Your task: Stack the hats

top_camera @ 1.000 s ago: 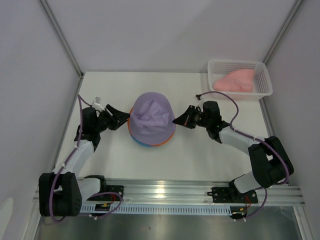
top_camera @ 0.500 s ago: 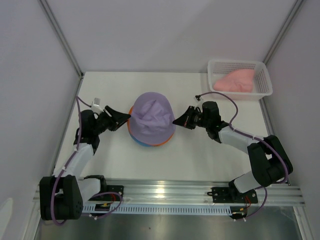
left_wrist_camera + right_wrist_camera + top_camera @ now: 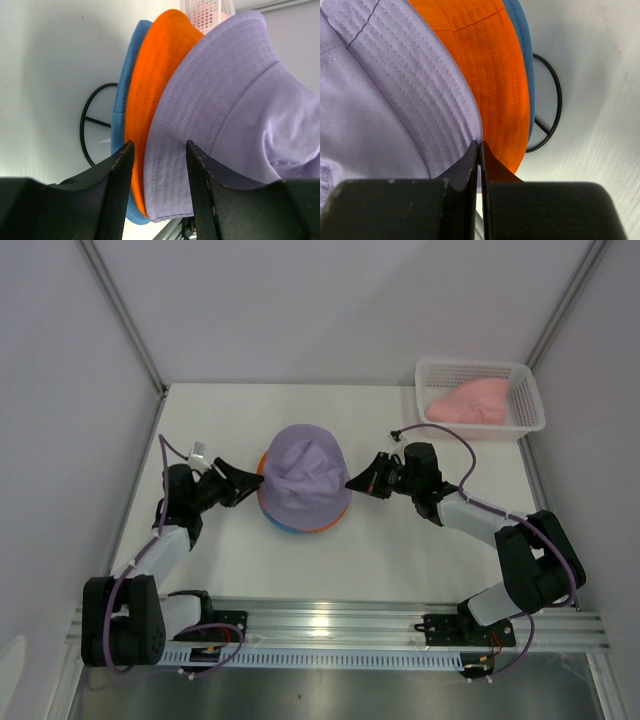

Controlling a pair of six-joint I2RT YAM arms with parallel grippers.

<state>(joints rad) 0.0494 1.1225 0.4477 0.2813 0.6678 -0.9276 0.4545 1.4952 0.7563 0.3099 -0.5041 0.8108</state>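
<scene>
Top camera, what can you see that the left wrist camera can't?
Only the top view shows the right pincer, shut beside the stack. Only the left wrist view shows the black wire stand under the hats. Both show the lavender hat over the orange hat over the blue hat, the open left pincer, and the basket.

No legible text or markings

Three stacked hats between left claw [image 3: 252, 480] and right claw [image 3: 352, 481], lavender hat [image 3: 303, 475] on top, crown up and dimpled, orange hat [image 3: 155, 75] brim showing beneath, blue hat [image 3: 121, 95] lowest, pink hat [image 3: 468, 402] crumpled, well apart beyond right claw.
</scene>
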